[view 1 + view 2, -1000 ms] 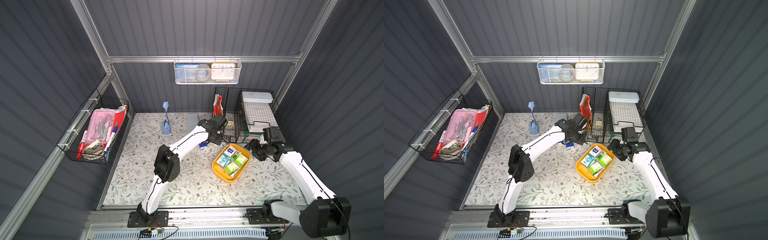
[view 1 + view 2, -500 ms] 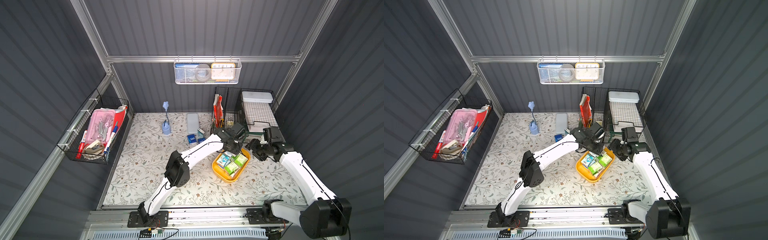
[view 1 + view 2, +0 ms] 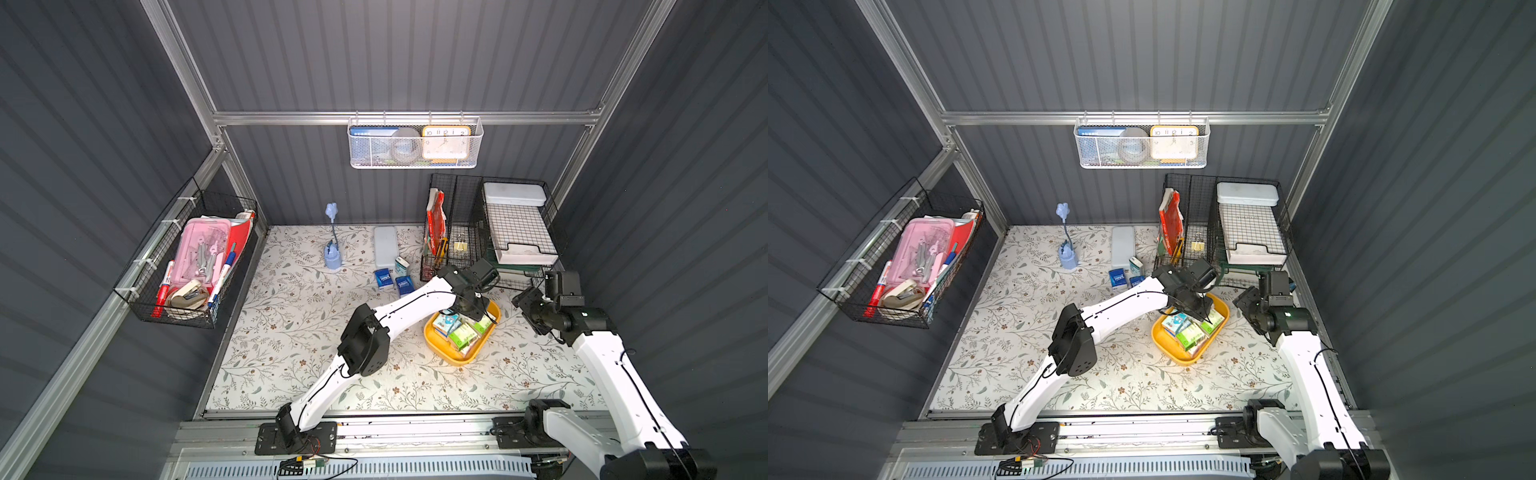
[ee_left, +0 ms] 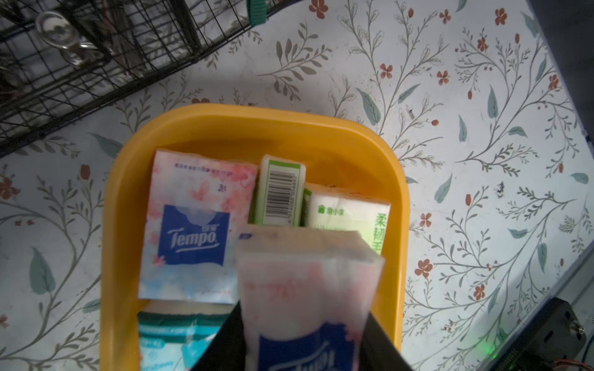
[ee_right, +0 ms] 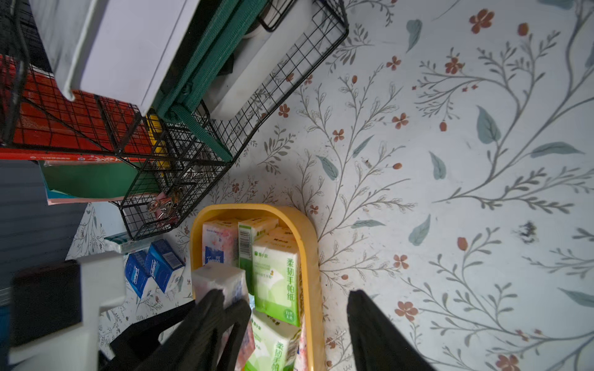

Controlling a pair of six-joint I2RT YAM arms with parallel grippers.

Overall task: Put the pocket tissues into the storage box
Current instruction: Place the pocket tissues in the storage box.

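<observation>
The left gripper [image 3: 468,311] had jaws clamped on a pink Tempo tissue packet [image 4: 305,282] over the yellow storage box [image 3: 439,349]; the right gripper [image 3: 523,300], at its 2 o'clock, had jaws apart

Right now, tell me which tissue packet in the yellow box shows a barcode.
The narrow green-edged packet, standing on its side between the flat pink Tempo packet and a green-and-white packet.

It looks like a robotics lab test cell dressed up as an office desk. Dark corrugated wall panels [image 3: 374,54] hang on an aluminium frame [image 3: 407,117]. Two white robot arms [image 3: 411,305] are bolted to a rail [image 3: 415,432] along the floral-covered bench [image 3: 291,332]. Around it are a black wire basket [image 3: 174,318] of markers [image 3: 165,282], a clock [image 3: 446,142] and a letter tray [image 3: 519,232].
</observation>
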